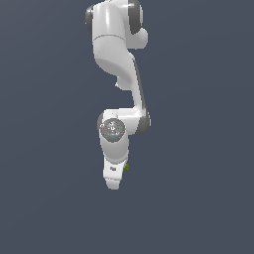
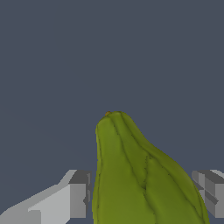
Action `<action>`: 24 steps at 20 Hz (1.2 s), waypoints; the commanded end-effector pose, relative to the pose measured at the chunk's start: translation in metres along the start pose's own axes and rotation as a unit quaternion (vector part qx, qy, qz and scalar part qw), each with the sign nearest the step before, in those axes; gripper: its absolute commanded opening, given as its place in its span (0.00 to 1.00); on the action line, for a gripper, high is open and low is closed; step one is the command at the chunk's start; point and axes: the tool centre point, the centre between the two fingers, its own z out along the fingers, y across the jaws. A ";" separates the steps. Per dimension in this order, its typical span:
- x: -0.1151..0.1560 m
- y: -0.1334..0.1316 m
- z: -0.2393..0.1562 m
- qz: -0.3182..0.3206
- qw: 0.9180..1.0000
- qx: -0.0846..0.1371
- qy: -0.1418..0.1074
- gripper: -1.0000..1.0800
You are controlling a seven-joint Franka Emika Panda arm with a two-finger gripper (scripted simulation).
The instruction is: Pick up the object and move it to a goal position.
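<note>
So the arm hangs down against a plain grey backdrop, and only a tiny bit of the olive-green object peeks out beside the gripper on the exterior view's right. Up close, the object sits right between the two fingers, filling the gap, so the gripper looks clamped on it.

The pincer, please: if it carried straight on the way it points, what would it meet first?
The olive-green object already lies between the pincer fingers, so it comes first; beyond it, only plain grey background shows.
</note>
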 end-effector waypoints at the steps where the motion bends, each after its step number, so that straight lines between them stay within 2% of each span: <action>1: 0.000 0.000 0.000 0.000 1.000 0.000 0.000 0.00; 15: 0.004 -0.003 -0.001 0.000 1.000 0.000 0.000 0.00; 24: 0.038 -0.028 -0.012 0.000 1.000 0.000 0.000 0.00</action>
